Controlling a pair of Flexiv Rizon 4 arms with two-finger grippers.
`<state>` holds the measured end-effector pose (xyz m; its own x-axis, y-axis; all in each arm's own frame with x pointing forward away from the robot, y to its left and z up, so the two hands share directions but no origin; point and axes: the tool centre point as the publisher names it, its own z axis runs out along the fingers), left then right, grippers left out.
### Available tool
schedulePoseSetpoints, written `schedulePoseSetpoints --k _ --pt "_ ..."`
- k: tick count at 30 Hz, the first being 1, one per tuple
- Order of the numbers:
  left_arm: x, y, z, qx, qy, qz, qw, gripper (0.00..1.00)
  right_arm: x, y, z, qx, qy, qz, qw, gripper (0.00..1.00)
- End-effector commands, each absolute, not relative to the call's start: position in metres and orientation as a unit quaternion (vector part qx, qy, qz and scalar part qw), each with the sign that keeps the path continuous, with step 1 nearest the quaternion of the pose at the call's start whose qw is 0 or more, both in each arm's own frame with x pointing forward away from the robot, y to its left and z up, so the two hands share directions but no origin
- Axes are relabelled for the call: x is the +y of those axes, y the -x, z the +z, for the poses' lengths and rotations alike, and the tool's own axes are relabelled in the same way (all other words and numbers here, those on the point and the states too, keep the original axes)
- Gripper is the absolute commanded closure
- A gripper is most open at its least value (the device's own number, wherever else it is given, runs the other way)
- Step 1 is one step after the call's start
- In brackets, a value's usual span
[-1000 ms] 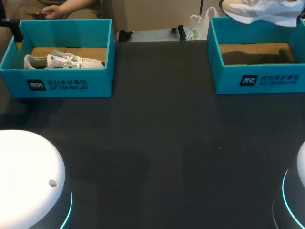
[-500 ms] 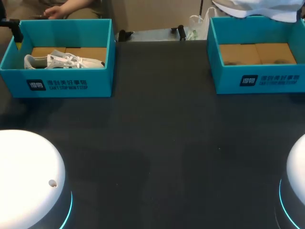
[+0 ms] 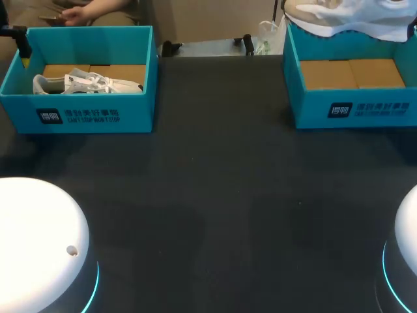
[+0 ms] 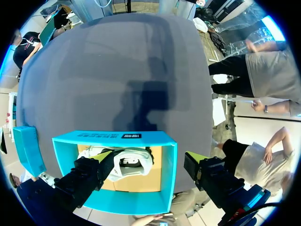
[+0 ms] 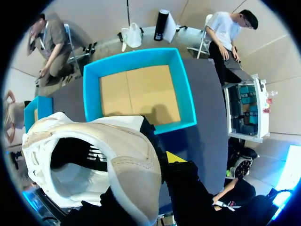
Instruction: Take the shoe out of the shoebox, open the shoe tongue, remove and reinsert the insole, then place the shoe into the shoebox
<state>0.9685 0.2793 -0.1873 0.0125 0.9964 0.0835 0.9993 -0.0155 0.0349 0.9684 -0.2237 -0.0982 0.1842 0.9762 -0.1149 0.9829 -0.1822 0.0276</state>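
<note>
— Lower than half a second ago: the white shoe (image 3: 345, 16) has dropped back into the head view, and it sits a touch further left.

— What has hold of it?

— The right tool (image 5: 157, 162). One yellow fingertip (image 5: 173, 157) shows against the outside of the heel collar. The other finger is hidden inside the shoe's opening, so the tool is clamped on the collar wall.

— Where is the shoe relative to its box?

— It is in the air over the far side of the right shoebox (image 3: 352, 107), toe to the left and sole down. It is clear of the box's brown cardboard floor, where its shadow falls.

— And the left tool?

— The left tool (image 4: 150, 157) hangs over the left shoebox (image 4: 113, 139) with its fingers spread wide, gripping nothing. One finger is inside the box above the second shoe (image 4: 129, 162). The other finger is outside the box's side wall.

— How does that second shoe lie?

— It lies lengthwise on the box floor, laces showing.

— And the boxes themselves?

— Both are teal and open-topped. They stand on the dark worktop (image 3: 215, 195), one at the far left and one at the far right, well apart.
</note>
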Motion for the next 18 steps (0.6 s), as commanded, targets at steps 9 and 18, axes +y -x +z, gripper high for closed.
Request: schedulePoseSetpoints --k 9,18 --pt "0.280 -0.967 -0.187 -0.701 0.711 -0.043 0.017 0.00 -0.162 -0.885 -0.104 0.669 -0.725 0.027 0.161 1.00" --pt "0.280 -0.967 -0.187 -0.701 0.711 -0.043 0.017 0.00 -0.112 -0.813 -0.123 0.649 -0.742 -0.002 0.170 1.00"
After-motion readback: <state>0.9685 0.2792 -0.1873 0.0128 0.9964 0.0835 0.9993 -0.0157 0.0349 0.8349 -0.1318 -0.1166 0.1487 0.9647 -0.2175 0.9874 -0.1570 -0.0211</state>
